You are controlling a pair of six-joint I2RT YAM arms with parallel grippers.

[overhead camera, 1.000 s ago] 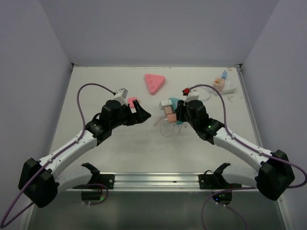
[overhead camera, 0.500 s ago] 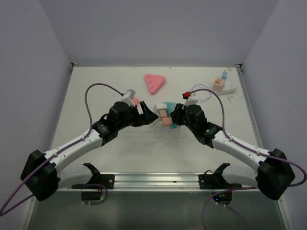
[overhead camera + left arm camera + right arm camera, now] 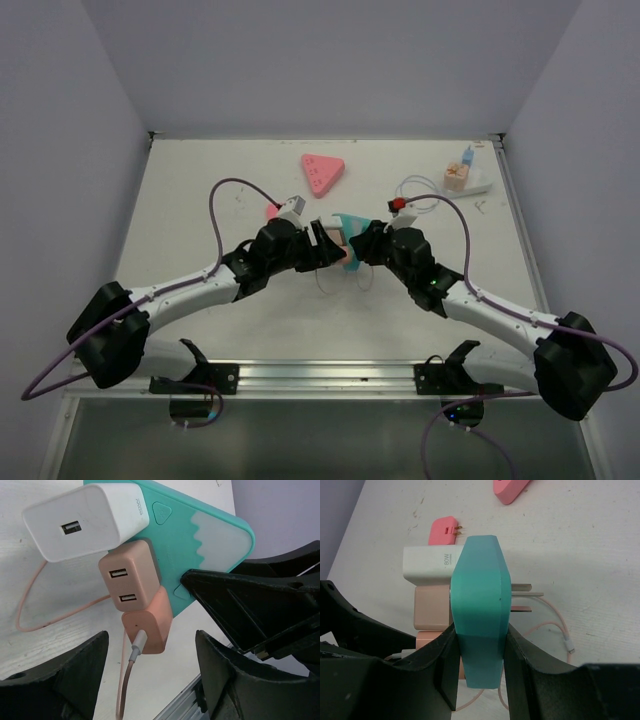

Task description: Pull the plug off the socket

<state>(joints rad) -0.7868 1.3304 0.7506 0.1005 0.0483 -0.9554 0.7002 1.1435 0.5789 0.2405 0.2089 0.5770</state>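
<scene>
My right gripper point(image 3: 481, 645) is shut on the teal socket point(image 3: 480, 605), holding it above the table with its metal prongs point(image 3: 522, 597) pointing right. Three plugs sit in the socket's face: a white charger point(image 3: 85, 517), a tan USB charger point(image 3: 131, 575) and a pink plug point(image 3: 148, 625) with a pink cable point(image 3: 122, 680) in it. My left gripper point(image 3: 151, 652) is open, its jaws on either side of the pink plug's lower end, not touching it. In the top view the left gripper point(image 3: 325, 245) and the right gripper point(image 3: 365, 245) meet at the socket point(image 3: 349, 222).
A loose pink plug point(image 3: 445, 530) lies on the table to the left of the socket. A pink triangular socket point(image 3: 322, 172) sits at the back centre. A white tray point(image 3: 478, 185) with small blocks is at the back right. The pink cable loops on the table point(image 3: 555, 630).
My left arm has swung right and reached the socket, its jaws narrowing somewhat. The right arm has shifted the socket slightly left.
</scene>
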